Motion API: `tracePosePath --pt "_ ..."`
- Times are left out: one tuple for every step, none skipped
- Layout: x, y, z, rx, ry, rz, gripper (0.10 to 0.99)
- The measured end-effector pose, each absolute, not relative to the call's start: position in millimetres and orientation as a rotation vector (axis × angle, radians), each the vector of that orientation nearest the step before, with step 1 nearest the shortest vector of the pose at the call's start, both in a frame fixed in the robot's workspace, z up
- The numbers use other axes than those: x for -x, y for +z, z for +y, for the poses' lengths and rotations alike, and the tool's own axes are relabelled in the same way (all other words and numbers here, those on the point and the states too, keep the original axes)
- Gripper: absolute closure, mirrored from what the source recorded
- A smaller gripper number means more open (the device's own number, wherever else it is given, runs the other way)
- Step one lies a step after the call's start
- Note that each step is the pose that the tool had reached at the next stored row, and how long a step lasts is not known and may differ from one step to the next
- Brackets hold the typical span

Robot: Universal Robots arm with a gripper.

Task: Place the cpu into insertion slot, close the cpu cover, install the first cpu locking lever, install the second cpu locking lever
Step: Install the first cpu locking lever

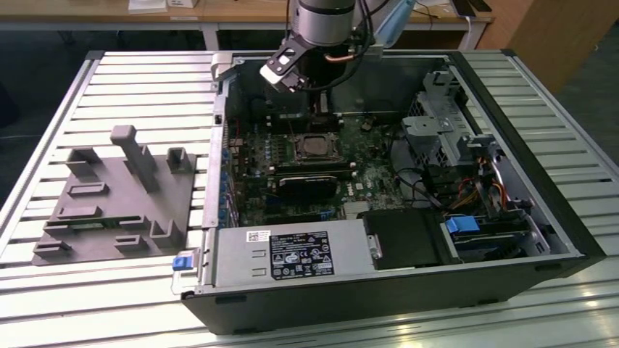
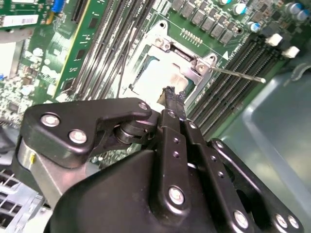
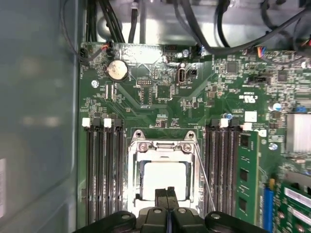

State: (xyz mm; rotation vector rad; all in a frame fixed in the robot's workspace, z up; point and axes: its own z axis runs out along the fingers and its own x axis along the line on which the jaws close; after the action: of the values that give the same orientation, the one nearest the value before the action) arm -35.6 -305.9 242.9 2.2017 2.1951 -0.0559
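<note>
Status of the socket job, as seen from the cameras. The black two-fingered claw (image 3: 167,191) is pinched fully together, with nothing caught between the tips. It's parked right over one edge of the pale silver-grey square cpu (image 3: 165,175), and whether the tips actually touch the metal can't be made out. In the second wrist view the claw (image 2: 170,92) is seen side-on, with its tip hanging just above the cpu (image 2: 155,77).

The cpu is seated in the small square silver-rimmed insertion slot (image 1: 314,147), roughly mid-board inside the open black PC case (image 1: 387,297). The thin silver square-frame cpu cover (image 3: 163,148) is folded down flat around the cpu, so the pale top is framed by its central opening. The cpu cover (image 2: 187,58) looks just as flat in the second wrist view.

One thin silver wire locking lever (image 3: 203,174) is seen alongside the socket. In the second wrist view the locking lever (image 2: 238,74) is angled out away from the frame, over the long black memory slots (image 2: 243,63).

The case is laid on its side on a slatted silver metal worktop (image 1: 126,80). A grey moulded plastic fixture (image 1: 116,196) is set beside it, towards the exterior view's left. The silver robot arm (image 1: 324,22) is reached down into the case above the green motherboard (image 3: 160,111).
</note>
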Motion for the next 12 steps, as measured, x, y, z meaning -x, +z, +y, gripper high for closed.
tracePosePath --pt "35.7 247.0 -305.9 -2.202 -0.056 2.195 0.98" --pt "35.7 251.0 -305.8 -2.202 -0.056 2.195 0.98" --pt "35.7 254.8 -305.9 -2.202 -0.056 2.195 0.98" --pt "35.7 258.5 -305.8 -2.202 -0.055 2.195 0.98" --pt "35.7 262.1 -305.9 -2.201 -0.056 2.195 0.98" --pt "35.7 265.2 -305.8 -2.201 -0.055 2.195 0.98" --pt "35.7 267.1 -305.8 -2.201 -0.055 2.195 0.98" --pt "35.7 267.7 -305.9 -2.2 -0.055 2.195 0.98" --pt "35.7 267.7 -305.8 -2.191 -0.054 2.204 0.98" --pt "35.7 267.6 -305.8 -2.173 -0.054 2.222 0.98" --pt "35.7 267.6 -305.8 -2.152 -0.054 2.241 0.98" --pt "35.7 267.5 -305.9 -2.132 -0.053 2.261 0.98"
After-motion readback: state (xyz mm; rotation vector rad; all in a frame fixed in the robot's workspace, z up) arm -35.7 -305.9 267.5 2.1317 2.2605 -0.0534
